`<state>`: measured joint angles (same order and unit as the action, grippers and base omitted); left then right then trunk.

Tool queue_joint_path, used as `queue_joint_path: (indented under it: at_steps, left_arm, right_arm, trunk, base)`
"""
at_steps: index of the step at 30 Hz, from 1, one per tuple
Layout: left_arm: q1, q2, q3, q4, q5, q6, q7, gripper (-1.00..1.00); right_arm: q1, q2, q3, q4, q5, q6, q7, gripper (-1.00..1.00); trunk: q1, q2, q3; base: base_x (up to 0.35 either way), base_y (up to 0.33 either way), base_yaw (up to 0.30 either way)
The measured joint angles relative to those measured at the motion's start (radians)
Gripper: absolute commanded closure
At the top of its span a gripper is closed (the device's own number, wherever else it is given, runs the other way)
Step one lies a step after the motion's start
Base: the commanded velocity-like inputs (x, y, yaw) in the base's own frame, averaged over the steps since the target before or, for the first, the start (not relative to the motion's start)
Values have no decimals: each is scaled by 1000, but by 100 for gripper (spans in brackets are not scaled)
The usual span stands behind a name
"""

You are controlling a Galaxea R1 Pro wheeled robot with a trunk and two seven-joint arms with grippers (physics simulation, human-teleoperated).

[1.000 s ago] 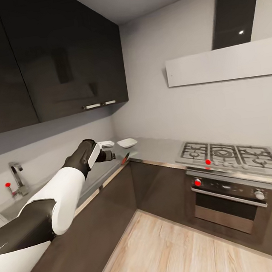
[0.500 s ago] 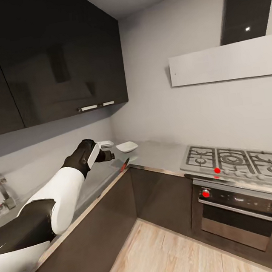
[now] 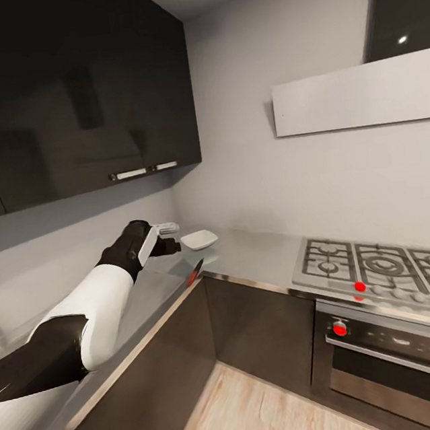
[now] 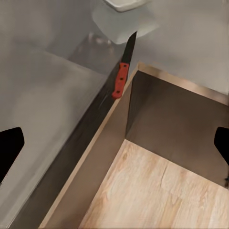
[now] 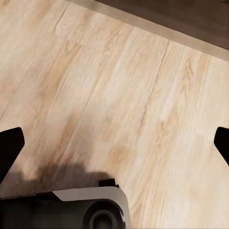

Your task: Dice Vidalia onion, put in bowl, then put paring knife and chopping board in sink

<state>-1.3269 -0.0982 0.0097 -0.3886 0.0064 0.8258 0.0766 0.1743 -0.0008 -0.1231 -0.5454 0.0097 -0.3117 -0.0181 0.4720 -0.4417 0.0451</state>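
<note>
My left gripper reaches out over the grey countertop, open and empty, just short of the white bowl in the corner. The paring knife lies at the counter's front edge below the bowl. In the left wrist view its red handle and dark blade point toward the bowl, ahead of the left gripper, whose fingertips stand wide apart. My right gripper hangs open over the wood floor. The onion, chopping board and sink are out of view.
A gas hob and an oven with red knobs fill the counter run on the right. Dark wall cabinets hang above my left arm. Pale wood floor lies in the corner between the cabinet runs. My own base is below the right gripper.
The whole picture has shifted as the camera moved closer to the corner: the tap has slid out at the left and the hob further right. My left arm holds the same pose.
</note>
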Motion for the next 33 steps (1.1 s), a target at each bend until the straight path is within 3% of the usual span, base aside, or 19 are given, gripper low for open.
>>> queue_joint_path:
  at_steps: [7,19,33]
  left_arm:
    - [0,5,1,0,-1,-1,0,-100]
    - [0,15,0,1,-1,-2,-1,-100]
    - [0,17,1,0,-1,-2,1,-100]
  right_arm:
    - [0,2,1,24,0,0,0,-100]
    - [0,3,1,35,0,1,0,-100]
    - [0,5,2,67,0,1,-1,-100]
  trunk:
    - [0,0,0]
    - [0,0,0]
    - [1,0,-3]
  base:
    - [337,-17,-50]
    - [322,0,-198]
    - [51,0,-32]
